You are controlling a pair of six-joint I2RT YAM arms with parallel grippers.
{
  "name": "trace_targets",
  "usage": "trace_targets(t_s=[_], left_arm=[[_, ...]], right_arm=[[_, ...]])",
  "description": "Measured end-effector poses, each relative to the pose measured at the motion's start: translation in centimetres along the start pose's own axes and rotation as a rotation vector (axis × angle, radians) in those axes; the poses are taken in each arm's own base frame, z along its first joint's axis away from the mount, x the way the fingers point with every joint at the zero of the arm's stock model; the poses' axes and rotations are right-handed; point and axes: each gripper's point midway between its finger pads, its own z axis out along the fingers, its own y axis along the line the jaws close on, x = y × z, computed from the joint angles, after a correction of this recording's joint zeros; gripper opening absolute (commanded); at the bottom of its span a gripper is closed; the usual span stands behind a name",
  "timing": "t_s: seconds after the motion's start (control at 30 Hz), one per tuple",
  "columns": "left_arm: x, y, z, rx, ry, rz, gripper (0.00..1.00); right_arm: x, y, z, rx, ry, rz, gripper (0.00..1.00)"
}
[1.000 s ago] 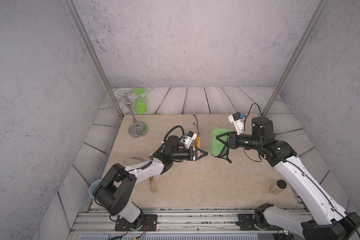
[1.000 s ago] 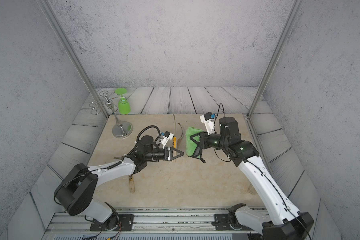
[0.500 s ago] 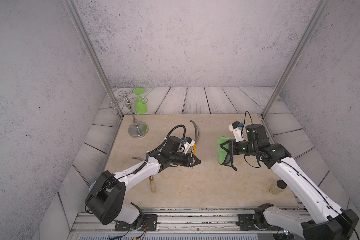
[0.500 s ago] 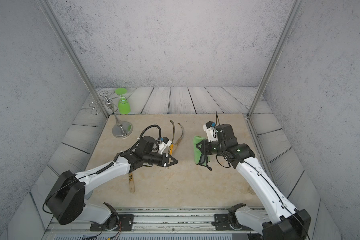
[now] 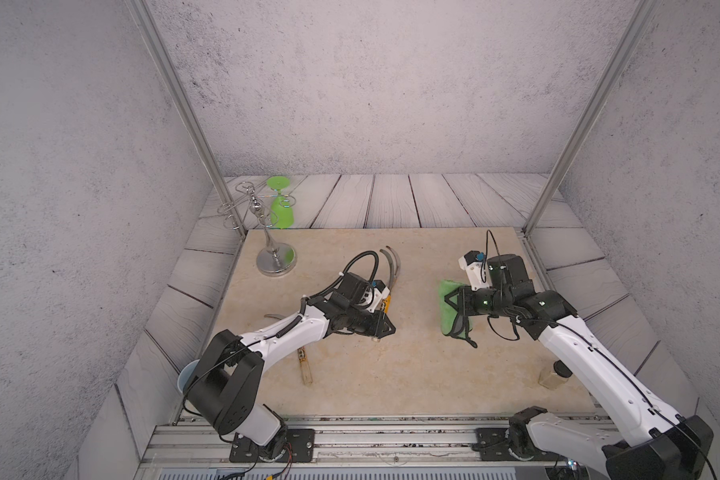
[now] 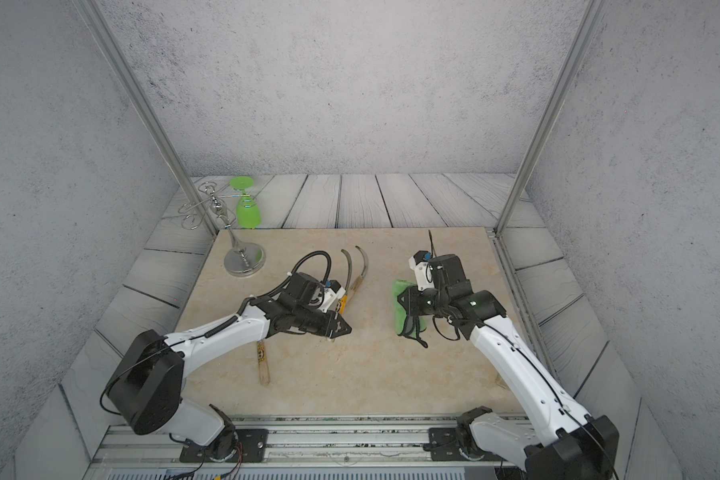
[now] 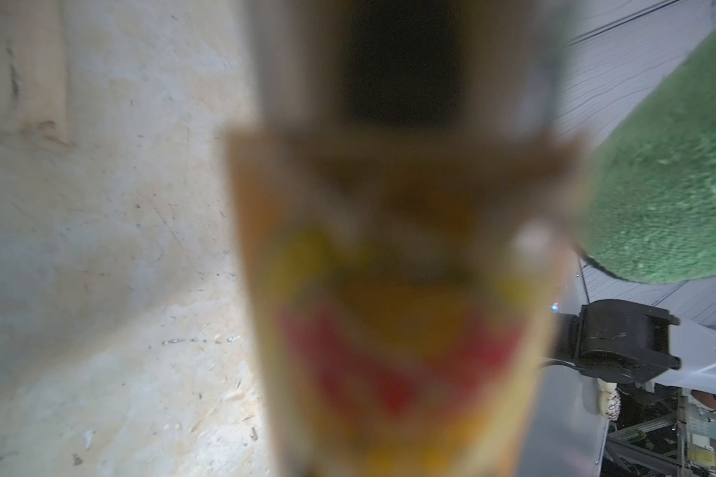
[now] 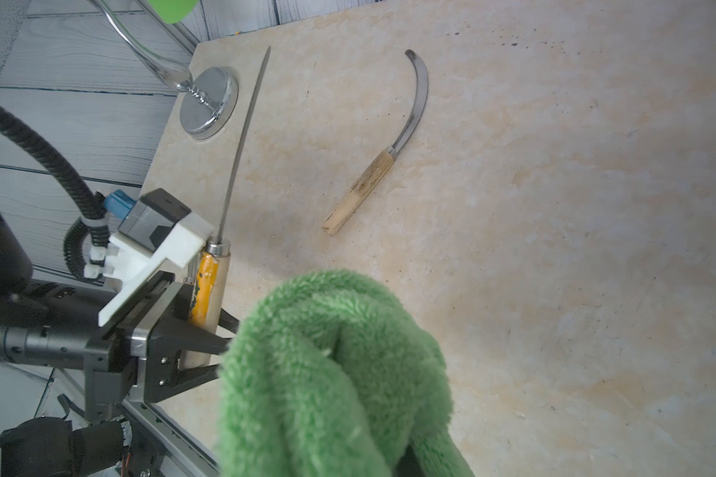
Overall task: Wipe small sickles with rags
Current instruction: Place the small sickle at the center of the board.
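Observation:
My left gripper (image 5: 383, 328) is shut on a small sickle (image 5: 386, 300) by its orange-banded handle, low over the beige board. Its thin blade runs away toward the back. That handle (image 7: 402, 309) fills the left wrist view as a blur. A plain-handled sickle (image 8: 364, 186) lies flat just beside it. Another sickle (image 5: 304, 365) lies near the front, its blade partly under my left arm. My right gripper (image 5: 454, 305) is shut on the green fuzzy rag (image 5: 449, 309), which hangs folded a short way right of the held sickle. The rag (image 8: 331, 371) hides the right jaws.
A chrome glass rack (image 5: 276, 259) stands at the board's back left corner, with a green upside-down glass (image 5: 281, 212) hanging from it. A small dark-lidded jar (image 5: 555, 374) stands at the front right. A pale blue cup (image 5: 184, 376) sits behind my left arm's base.
Both arms have come down and drawn apart. The left one lowered its sickle beside the plain-handled one. The right one pulled the rag back to the right.

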Motion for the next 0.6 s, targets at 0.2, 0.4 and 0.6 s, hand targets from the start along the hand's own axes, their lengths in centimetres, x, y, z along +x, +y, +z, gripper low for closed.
trace_targets(t_s=[0.2,0.4,0.6], left_arm=[[0.1,0.1,2.9,-0.061,0.084,0.050,0.00],[-1.1,1.5,5.9,-0.106,0.140,0.052,0.00],[-3.3,2.3,8.4,-0.129,0.169,0.054,0.00]], right_arm=[[0.4,-0.8,0.1,0.039,0.007,0.006,0.23],[1.3,-1.7,-0.5,0.082,0.006,0.011,0.23],[2.3,-2.7,-0.8,0.125,0.012,0.018,0.24]])
